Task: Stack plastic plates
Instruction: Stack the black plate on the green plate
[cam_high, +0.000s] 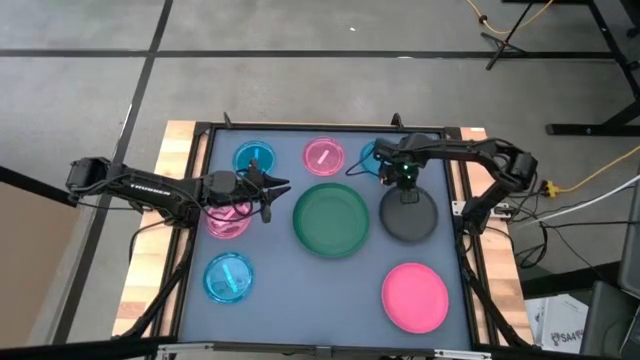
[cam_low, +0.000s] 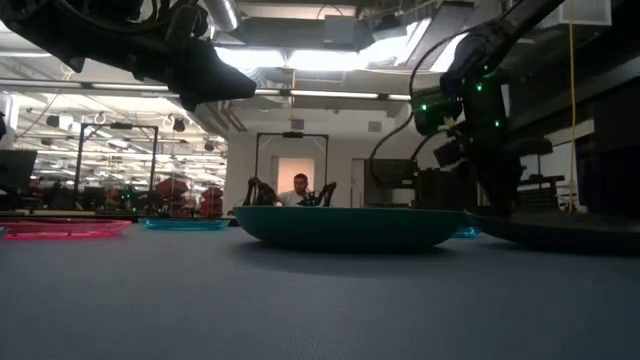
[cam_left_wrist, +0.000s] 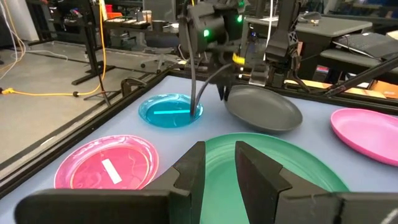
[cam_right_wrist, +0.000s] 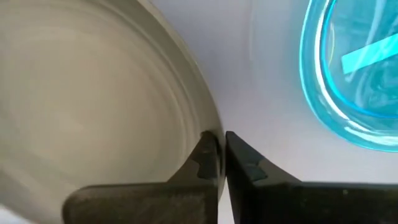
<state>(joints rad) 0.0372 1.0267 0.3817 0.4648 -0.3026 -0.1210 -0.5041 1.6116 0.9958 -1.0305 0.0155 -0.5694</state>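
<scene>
As right pincer (cam_right_wrist: 217, 155) clamps grey plate (cam_high: 410, 215) rim, left pincer (cam_high: 280, 190) hovering

The table (cam_high: 330, 280) has a grey-blue top inside a dark frame, with bare wood along both sides; on it lies a large dark green plate (cam_high: 331, 219) near the middle; a dark grey plate (cam_high: 409, 214) just right of it; a hot pink plate (cam_high: 415, 296) nearer the front right; small translucent blue plates (cam_high: 229, 277) and pink plates (cam_high: 323, 155) lie along the left and far sides.
</scene>
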